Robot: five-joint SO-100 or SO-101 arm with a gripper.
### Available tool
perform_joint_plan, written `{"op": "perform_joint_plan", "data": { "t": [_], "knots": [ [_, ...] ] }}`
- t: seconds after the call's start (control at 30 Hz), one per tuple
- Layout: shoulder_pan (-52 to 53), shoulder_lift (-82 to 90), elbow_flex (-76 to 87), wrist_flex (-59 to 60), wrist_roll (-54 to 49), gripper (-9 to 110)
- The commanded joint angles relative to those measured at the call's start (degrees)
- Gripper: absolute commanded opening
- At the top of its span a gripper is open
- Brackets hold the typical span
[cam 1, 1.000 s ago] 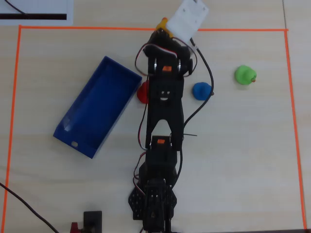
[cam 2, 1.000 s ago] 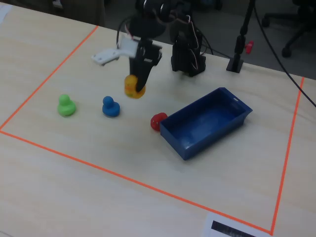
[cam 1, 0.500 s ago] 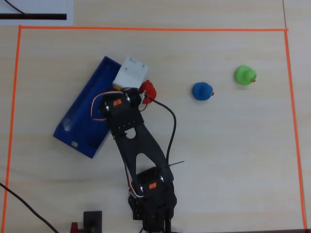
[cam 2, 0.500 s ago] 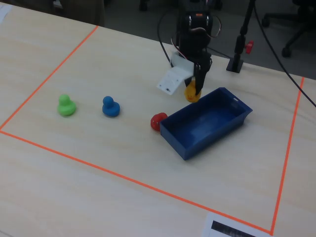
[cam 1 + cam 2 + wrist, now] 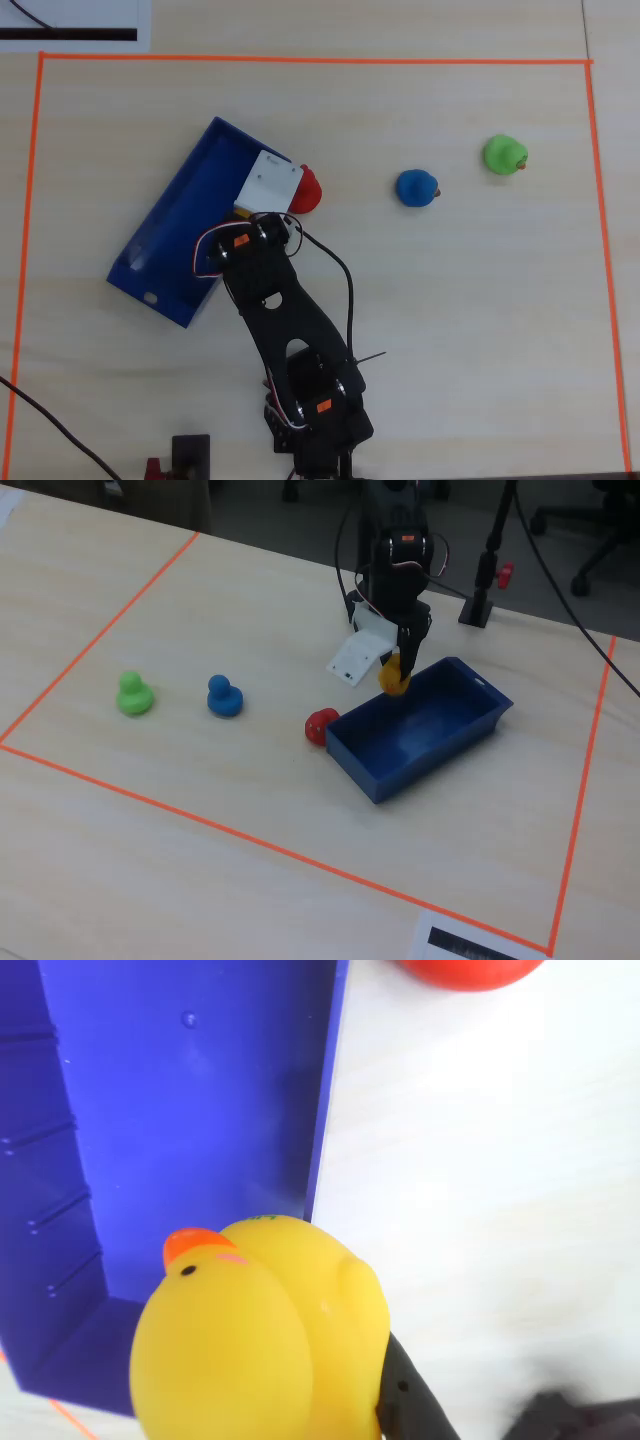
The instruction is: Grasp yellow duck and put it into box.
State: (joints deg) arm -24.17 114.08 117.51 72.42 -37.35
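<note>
My gripper (image 5: pixel 395 670) is shut on the yellow duck (image 5: pixel 393 676), a small yellow toy with an orange beak. It holds the duck in the air over the edge of the blue box (image 5: pixel 440 760). In the wrist view the duck (image 5: pixel 260 1330) fills the lower middle and straddles the box's long wall (image 5: pixel 325 1110); one black finger (image 5: pixel 405 1395) shows at its right. In the overhead view only a sliver of the duck (image 5: pixel 243 210) shows under the white camera mount, over the box (image 5: pixel 180 220).
A red duck (image 5: pixel 320 725) lies just outside the box's wall, also seen in the overhead view (image 5: pixel 308 190) and the wrist view (image 5: pixel 470 968). A blue duck (image 5: pixel 223 696) and a green duck (image 5: pixel 133 694) stand farther off. Orange tape (image 5: pixel 250 835) frames the table area.
</note>
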Motion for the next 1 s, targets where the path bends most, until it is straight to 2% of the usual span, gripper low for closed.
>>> {"op": "perform_joint_plan", "data": {
  "t": [0.0,0.3,0.7,0.73,0.97],
  "knots": [
    [-2.5,0.4,-5.8,1.0,1.4,0],
    [-6.2,-3.3,-12.8,1.6,2.5,0],
    [-11.8,-9.5,-6.5,-12.0,2.8,0],
    [-11.8,-10.1,-6.5,-12.7,2.8,2],
    [-9.9,-11.4,-5.6,-12.8,-0.8,33]
  ]
}}
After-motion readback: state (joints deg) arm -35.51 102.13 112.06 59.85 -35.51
